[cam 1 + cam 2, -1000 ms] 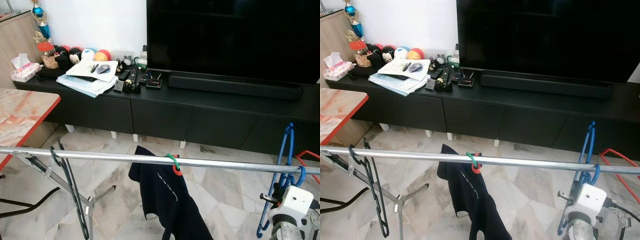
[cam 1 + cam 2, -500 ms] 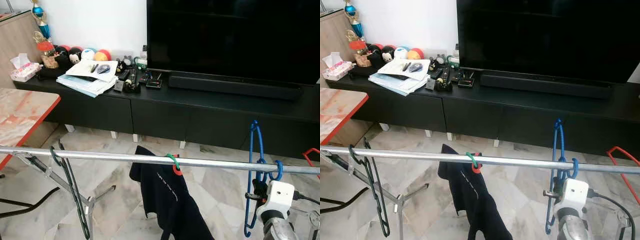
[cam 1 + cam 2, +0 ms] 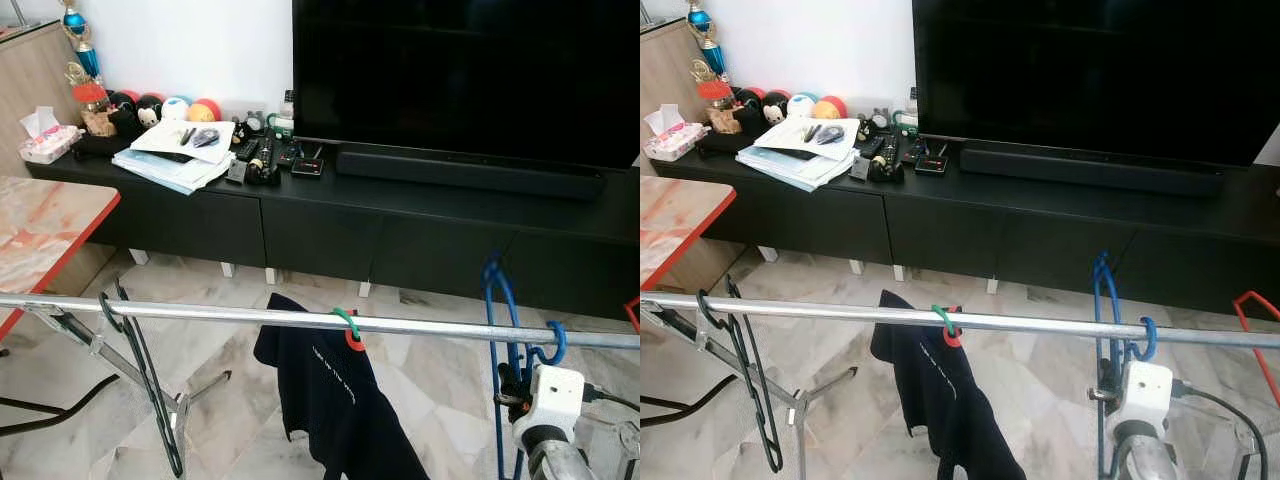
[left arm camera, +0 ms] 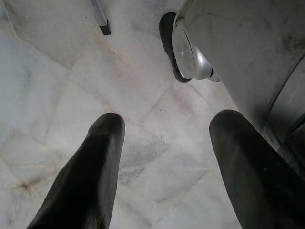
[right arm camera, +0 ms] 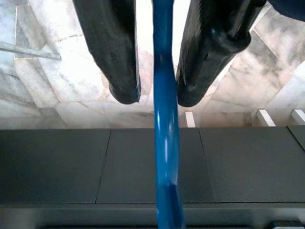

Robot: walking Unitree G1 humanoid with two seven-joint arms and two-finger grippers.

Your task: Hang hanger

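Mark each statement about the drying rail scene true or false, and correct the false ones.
1. The blue hanger has its hook over the metal rail. True.
2. A dark shirt hangs from the rail. True.
3. The black hanger hangs at the rail's right end. False: it hangs near the left end.
4. The left end effector grips the blue hanger. False: it is open above the marble floor.
5. The right end effector has a finger on each side of the blue hanger. True.

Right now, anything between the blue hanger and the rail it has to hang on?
Nothing visible. The blue hanger's hook already curls over the metal rail, to the right of the dark shirt. The right gripper has it between its fingers.
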